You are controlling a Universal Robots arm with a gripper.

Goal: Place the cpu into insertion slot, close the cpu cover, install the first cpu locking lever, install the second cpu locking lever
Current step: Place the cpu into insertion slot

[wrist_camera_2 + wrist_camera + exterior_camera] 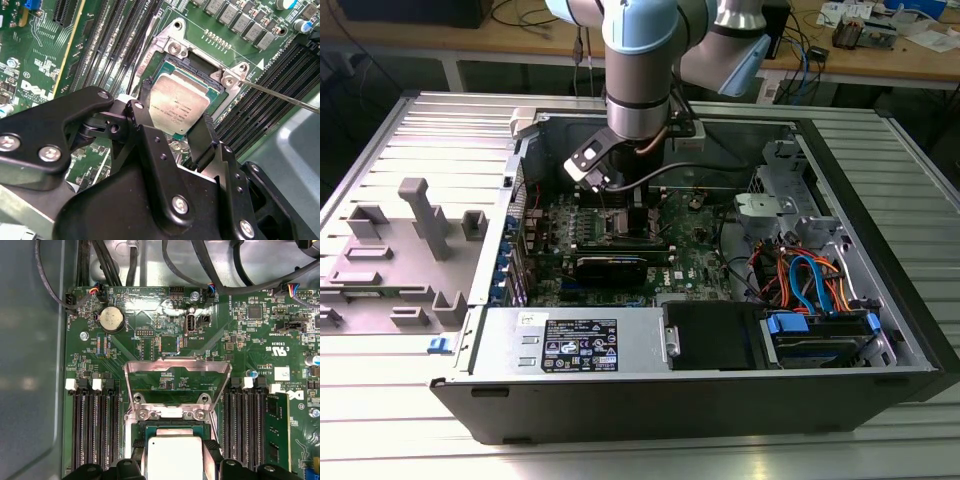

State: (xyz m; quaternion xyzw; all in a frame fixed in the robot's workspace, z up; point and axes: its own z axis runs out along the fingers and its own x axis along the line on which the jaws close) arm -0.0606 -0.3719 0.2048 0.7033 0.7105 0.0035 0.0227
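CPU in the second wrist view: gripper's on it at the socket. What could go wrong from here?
1. The gripper pinches the cpu by its edges at the insertion slot. I cannot tell whether it lies flat, so it might seat crooked.
2. The cpu cover stands raised just beyond the slot, so the gripper could catch it.

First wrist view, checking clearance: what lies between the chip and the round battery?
The raised cover frame stands between chip and battery, in the first wrist view.
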